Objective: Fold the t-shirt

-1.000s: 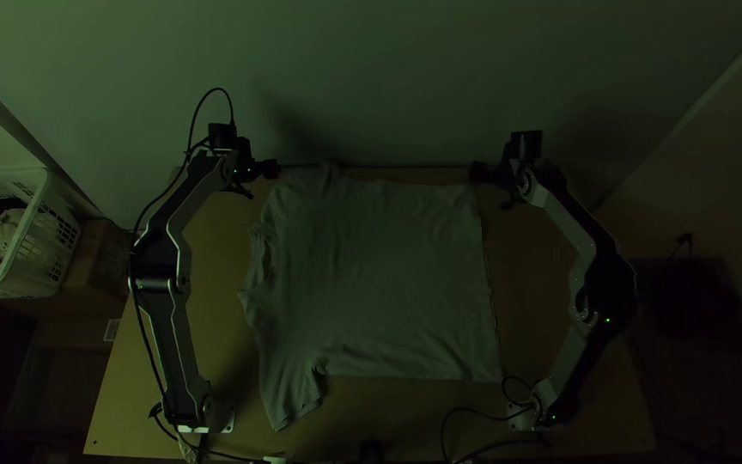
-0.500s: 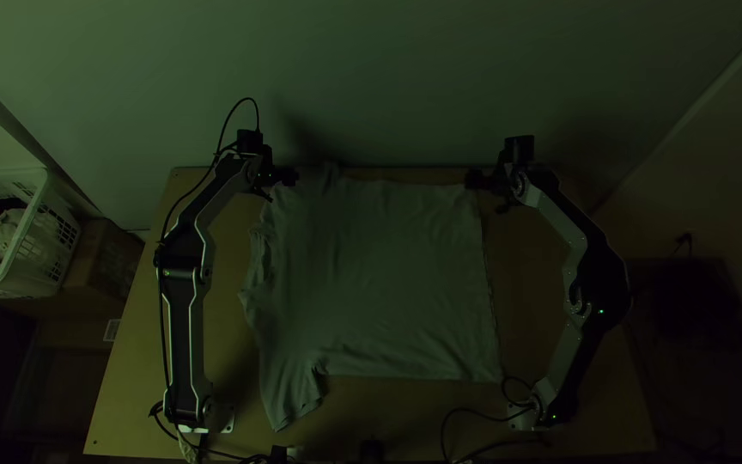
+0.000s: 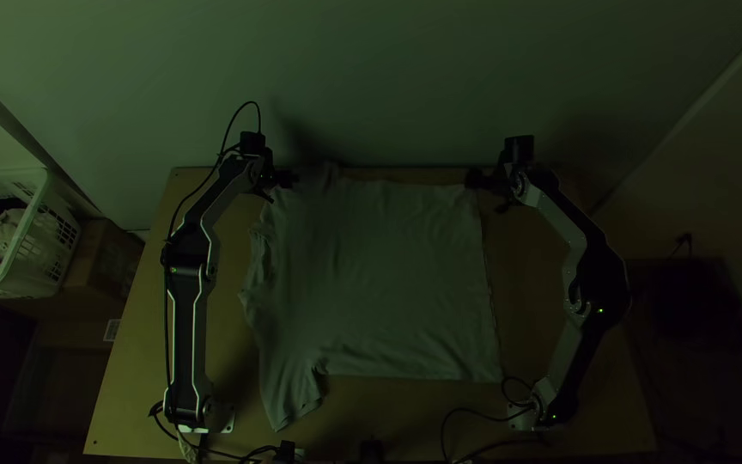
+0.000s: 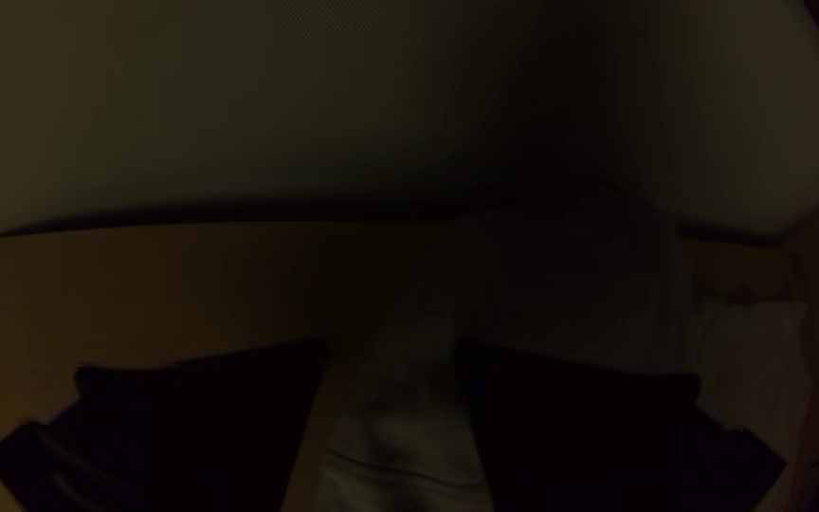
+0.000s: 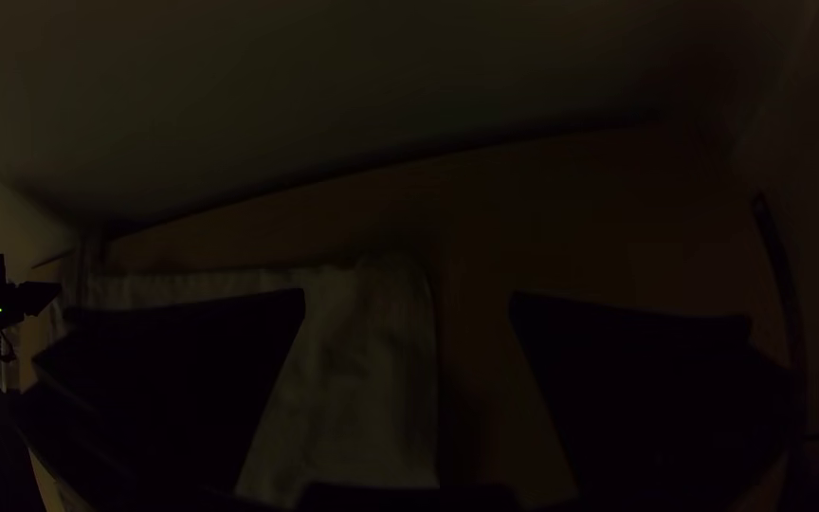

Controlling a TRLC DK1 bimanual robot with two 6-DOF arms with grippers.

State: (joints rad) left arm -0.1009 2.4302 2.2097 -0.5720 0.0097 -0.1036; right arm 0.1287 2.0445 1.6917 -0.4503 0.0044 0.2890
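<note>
The t-shirt (image 3: 388, 283) lies spread across the table (image 3: 139, 369). Jaws apart, the left gripper (image 4: 392, 349) is at its far sleeve, the right gripper (image 5: 408, 298) at its far hem corner; pinching both layers, then lifting evenly, should limit creases.

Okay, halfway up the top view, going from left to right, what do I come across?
White laundry basket, cardboard box, left arm, spread t-shirt, right arm.
</note>
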